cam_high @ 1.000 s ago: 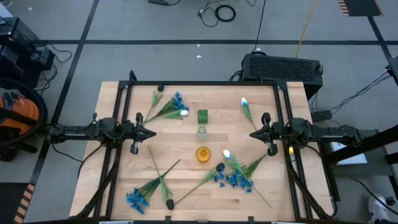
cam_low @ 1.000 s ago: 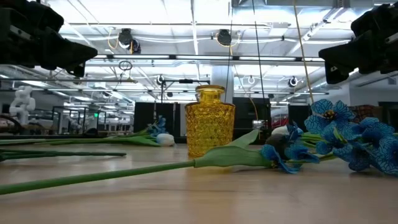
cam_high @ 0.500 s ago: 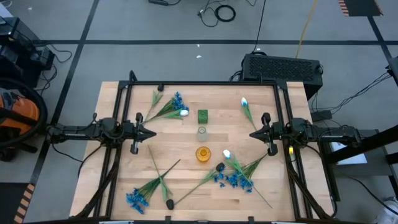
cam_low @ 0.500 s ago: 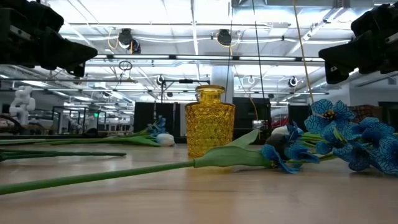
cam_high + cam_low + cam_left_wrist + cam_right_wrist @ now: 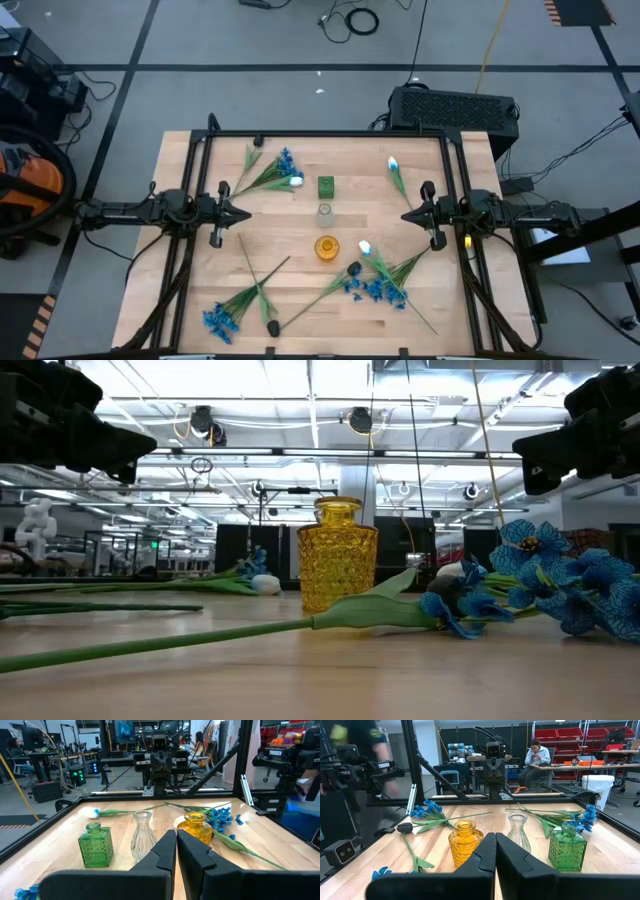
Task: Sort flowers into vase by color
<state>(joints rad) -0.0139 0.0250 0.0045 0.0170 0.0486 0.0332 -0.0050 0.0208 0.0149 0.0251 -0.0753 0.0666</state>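
Three vases stand in a row at the table's middle: green farthest, clear, and yellow nearest. Flowers lie flat on the wood. A blue cluster and a white tulip are far left. Another white tulip is far right. A white tulip, a dark bud and a blue cluster are near right. A blue cluster and a dark bud are near left. My left gripper and right gripper hover shut, level, facing each other across the vases.
A black frame runs around the tabletop's far edge and sides. Bare wood lies between each gripper and the vase row. In the low view, a long green stem crosses the front, with the yellow vase behind it. People show in the room beyond.
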